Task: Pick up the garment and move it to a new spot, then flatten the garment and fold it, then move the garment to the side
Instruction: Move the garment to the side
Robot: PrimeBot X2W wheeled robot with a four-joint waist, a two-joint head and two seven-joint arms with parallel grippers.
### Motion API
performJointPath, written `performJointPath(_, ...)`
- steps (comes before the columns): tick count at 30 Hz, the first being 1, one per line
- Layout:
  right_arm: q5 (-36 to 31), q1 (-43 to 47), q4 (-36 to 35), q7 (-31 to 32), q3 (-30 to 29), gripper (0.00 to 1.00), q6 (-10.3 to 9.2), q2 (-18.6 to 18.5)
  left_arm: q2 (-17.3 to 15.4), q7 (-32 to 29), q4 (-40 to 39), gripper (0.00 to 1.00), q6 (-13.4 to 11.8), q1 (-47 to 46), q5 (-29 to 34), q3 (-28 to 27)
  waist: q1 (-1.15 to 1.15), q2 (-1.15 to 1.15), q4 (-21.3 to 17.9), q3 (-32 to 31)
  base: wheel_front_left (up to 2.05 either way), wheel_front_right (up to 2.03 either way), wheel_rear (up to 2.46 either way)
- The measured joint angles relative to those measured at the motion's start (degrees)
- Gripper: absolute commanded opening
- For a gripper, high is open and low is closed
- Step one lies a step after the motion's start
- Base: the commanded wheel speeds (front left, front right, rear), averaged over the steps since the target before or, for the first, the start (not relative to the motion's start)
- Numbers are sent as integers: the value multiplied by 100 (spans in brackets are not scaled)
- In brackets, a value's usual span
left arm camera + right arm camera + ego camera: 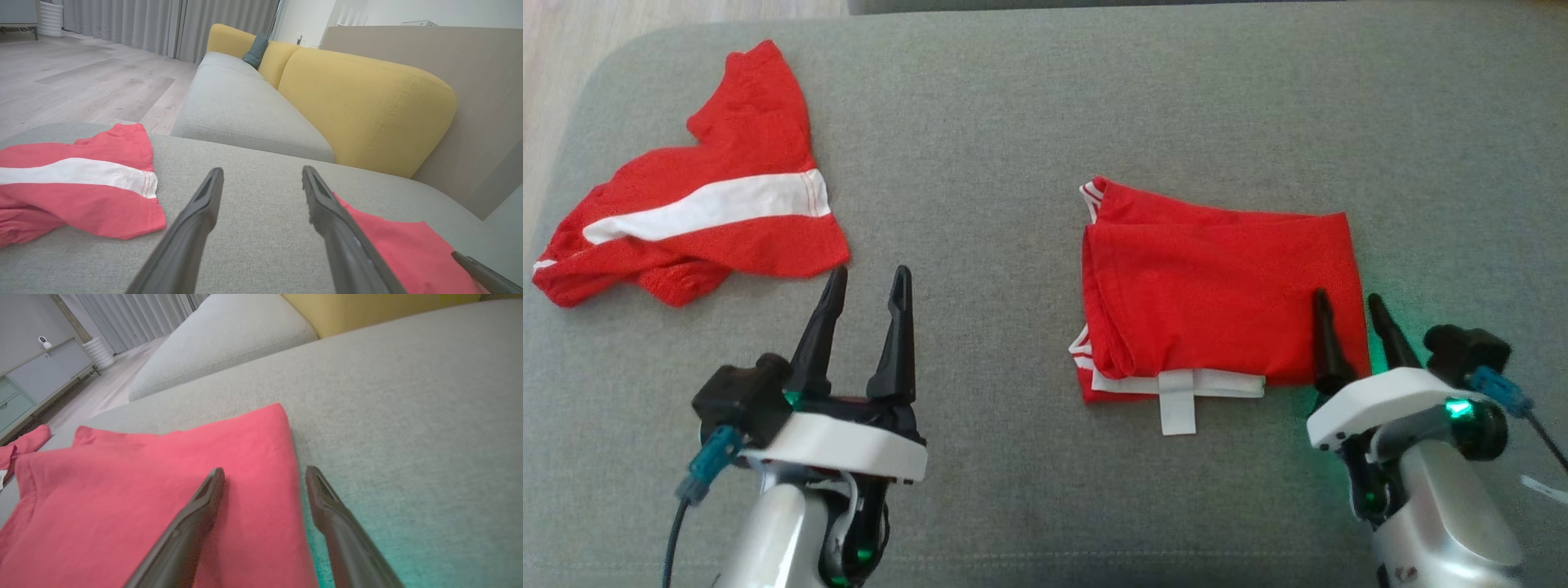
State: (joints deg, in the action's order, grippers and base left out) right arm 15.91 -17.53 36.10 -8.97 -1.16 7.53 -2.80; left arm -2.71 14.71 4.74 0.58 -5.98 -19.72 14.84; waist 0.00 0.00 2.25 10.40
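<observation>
Risk: if I pinch only the top layer of the folded red cloth garment (1217, 294) at its 3 o'clock edge, the fold may peel open on the lift. The white strip (1177, 408) poking out at 6 o'clock could drag.
Cause: my right gripper (1347, 299) straddles that edge, one finger over cloth, one over the grey upholstered sofa cushion (1013, 122).
Right gripper: released, jaws wide, low at the fold's 4 o'clock corner.
Left gripper (869, 275): released, empty, pointing to 12, near the crumpled red-and-white striped garment (703, 204) at 10 o'clock.
Garment: centre-right on the cushion.

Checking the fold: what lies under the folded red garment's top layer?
At the folded garment's near edge, white trim and a white strip with a tab poke out, on the grey cushion. Deeper layers are covered.
</observation>
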Motion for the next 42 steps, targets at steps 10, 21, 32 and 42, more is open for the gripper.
performJointPath(10, -151, -358, 656, -169, 325, 0, 0, -4, 0, 0, 53, 100, 43, -32, 70, -54, 0, 0, -22, 84, 0, 0, 0)
performJointPath(21, -1202, -914, 222, -300, 520, 0, 0, -776, 0, 0, 44, 100, 46, -64, 108, -63, 0, 0, -371, 112, 0, 0, 0)
performJointPath(32, -1363, -1686, 563, -4, 54, 0, 0, -2487, 2, 0, 36, 100, 96, -298, 108, 86, 0, 0, -472, 402, 0, 0, 0)
performJointPath(42, -1812, -1944, 942, 126, -520, 0, 0, -2536, 2, 0, 52, 100, 96, -298, 92, 84, 0, 0, -391, 421, 0, 0, 0)
